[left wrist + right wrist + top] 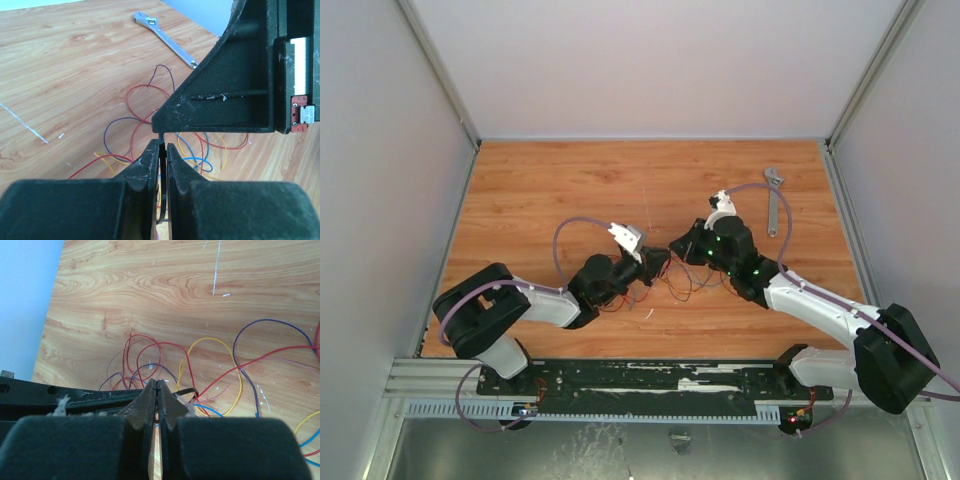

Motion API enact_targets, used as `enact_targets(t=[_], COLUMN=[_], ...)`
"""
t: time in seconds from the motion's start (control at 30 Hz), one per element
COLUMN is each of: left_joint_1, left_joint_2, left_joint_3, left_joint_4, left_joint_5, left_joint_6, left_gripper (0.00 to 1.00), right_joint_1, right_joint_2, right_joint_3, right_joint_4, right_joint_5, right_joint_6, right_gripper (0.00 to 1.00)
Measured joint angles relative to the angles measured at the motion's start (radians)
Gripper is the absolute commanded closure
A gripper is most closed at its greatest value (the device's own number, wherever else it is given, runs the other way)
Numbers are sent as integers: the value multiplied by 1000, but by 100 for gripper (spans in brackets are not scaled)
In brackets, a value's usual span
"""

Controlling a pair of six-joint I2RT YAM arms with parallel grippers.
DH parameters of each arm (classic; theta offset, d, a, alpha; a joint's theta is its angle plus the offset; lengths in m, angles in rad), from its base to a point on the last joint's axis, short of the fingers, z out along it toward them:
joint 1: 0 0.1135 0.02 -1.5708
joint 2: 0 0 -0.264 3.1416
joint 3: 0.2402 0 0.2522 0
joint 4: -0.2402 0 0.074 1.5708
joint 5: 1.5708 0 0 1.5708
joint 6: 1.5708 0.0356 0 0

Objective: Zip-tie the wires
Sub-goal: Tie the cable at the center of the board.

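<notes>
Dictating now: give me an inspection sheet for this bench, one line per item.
Surface: wooden table, lightly scratched, with white streaks.
Job's things: wires loosely tangled mid-table, not bundled; zip tie held between the two grippers.
Clutter: adjustable wrench at far right, apart from the wires.
Grippers: left gripper and right gripper tip to tip, jaws shut on the zip tie.
Cables: lilac cables looped along both arms.
Surroundings: pale walls on three sides; metal rail at near edge.
</notes>
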Motion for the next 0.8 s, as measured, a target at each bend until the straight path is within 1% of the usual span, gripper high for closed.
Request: enact_targets(t=[0.33, 0.8], left_joint_1=[-11, -11], left_joint_2=[0, 5], left_joint_3=[-32, -50], left_joint_4=[78, 134], left_joint_5=[-21, -61], left_joint_6=[-17, -26], left_gripper=[100, 100], right_joint_1=[6, 6], right_joint_2=[4, 55], right_joint_3=[88, 279], right_joint_4=[-99, -204], right_joint_5=[10, 15], right_joint_6=[-34, -114], right_gripper=[100, 100])
